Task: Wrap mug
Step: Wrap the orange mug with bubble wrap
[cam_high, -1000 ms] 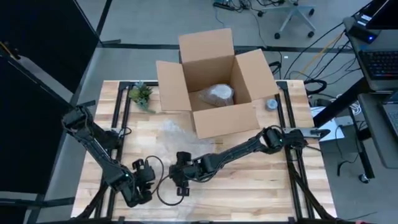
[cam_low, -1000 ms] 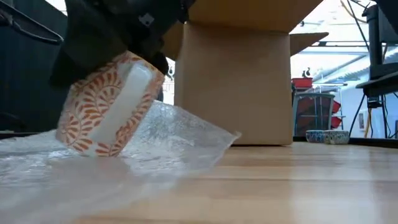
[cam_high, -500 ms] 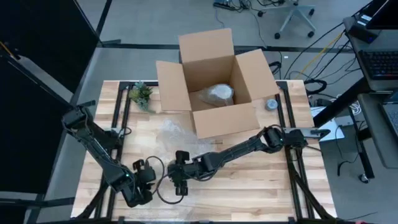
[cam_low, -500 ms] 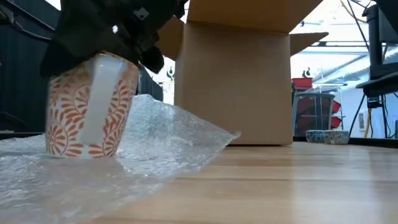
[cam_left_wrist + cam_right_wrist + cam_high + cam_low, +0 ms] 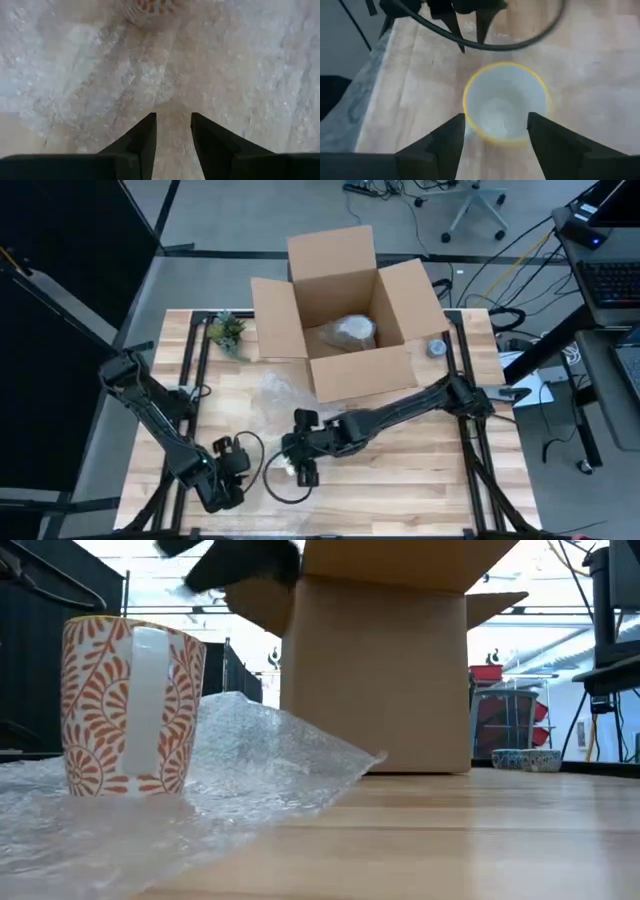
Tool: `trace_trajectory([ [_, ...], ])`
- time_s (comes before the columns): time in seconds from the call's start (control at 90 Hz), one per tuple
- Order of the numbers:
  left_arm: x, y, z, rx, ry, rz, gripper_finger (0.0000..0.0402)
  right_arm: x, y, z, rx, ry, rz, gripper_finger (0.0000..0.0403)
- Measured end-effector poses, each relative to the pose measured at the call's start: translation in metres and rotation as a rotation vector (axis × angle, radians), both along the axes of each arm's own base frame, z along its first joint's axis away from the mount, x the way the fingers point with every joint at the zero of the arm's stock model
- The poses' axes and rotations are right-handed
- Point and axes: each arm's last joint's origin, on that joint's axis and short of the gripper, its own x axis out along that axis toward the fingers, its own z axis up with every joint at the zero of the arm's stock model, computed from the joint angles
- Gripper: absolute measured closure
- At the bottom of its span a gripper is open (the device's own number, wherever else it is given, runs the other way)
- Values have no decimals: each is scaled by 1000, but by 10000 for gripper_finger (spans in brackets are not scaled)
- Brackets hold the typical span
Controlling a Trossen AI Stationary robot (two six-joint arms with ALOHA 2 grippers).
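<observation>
on bubble wrap point(image 5: 260, 765), mug point(image 5: 130, 705) upright

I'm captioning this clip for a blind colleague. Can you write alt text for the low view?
An orange-and-white patterned mug stands upright on a crinkled sheet of bubble wrap on the wooden table. Behind it sits a cardboard box; no gripper touches the mug.

No writing, label, brand or number can be read in any view. The mug point(image 5: 131, 707) carries only an orange leaf pattern, not letters, and the cardboard box point(image 5: 345, 315) at the desk's far edge shows plain, unprinted sides.
</observation>
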Motion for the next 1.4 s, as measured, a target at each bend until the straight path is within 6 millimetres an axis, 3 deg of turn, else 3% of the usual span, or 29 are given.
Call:
trace_trajectory([
  [0.233, -1, 3, 23, -72, -82, 27, 292, -54, 24, -1, -254, 178, -130, 202],
  [0.378, -2, 8, 34, -57, -177, 57, 292, -91, 42, -29, -256, 152, -249, 202],
  [0.533, 0, 11, 39, -23, -268, 95, 292, -147, 57, -67, -214, -107, -496, 202],
  [0.667, 8, 16, 41, 10, -350, 156, 292, -180, 43, -108, -157, -408, -756, 202],
  [0.844, 26, 22, 42, 12, -392, 168, 292, -174, 6, -133, -101, -404, -837, 202],
  [1.089, 33, 29, 43, 21, -395, 203, 292, -132, -58, -128, -251, -419, -922, 202],
  [1.278, 33, 30, 42, 23, -395, 206, 292, -117, -98, -125, -278, -403, -987, 202],
  [1.4, 34, 31, 43, 59, -419, 207, 292, -110, -112, -122, -224, -411, -992, 202],
])
